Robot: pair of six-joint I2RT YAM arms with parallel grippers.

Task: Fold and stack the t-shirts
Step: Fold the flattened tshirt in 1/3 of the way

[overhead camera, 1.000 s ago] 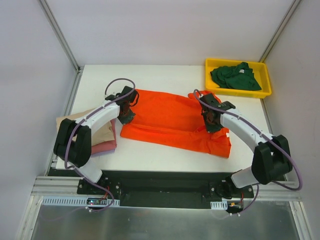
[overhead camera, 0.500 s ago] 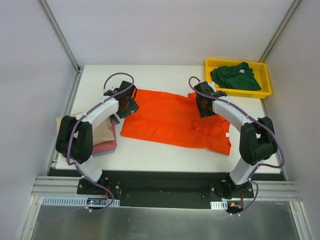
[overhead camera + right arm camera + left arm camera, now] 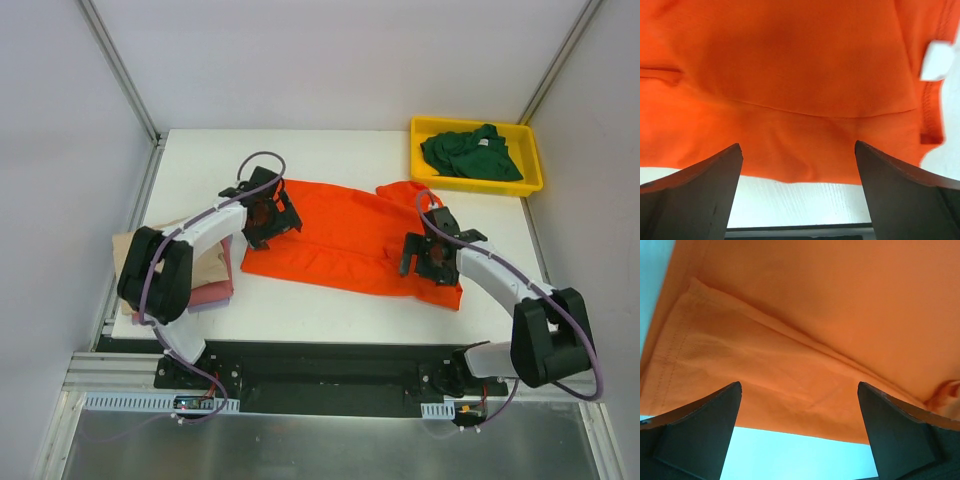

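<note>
The orange-red t-shirt (image 3: 345, 235) lies spread flat across the middle of the table. My left gripper (image 3: 266, 216) hovers over its left edge, open and holding nothing. In the left wrist view the left gripper (image 3: 799, 387) frames the orange-red cloth (image 3: 805, 330) and its hem. My right gripper (image 3: 432, 257) is over the shirt's near right corner, also open and not holding anything. In the right wrist view the right gripper (image 3: 797, 147) looks down on the shirt's hem (image 3: 790, 125) and a white label (image 3: 936, 60). A dark green t-shirt (image 3: 470, 155) lies crumpled in the tray.
The yellow tray (image 3: 420, 125) stands at the far right corner. A folded tan t-shirt (image 3: 205, 262) lies on a pink one (image 3: 212, 294) at the table's left edge. White walls close in the left and right sides.
Both grippers went from shut to open and let go of the orange-red shirt. The left one shifted right over the shirt's left edge; the right one swung out and came back nearer.
</note>
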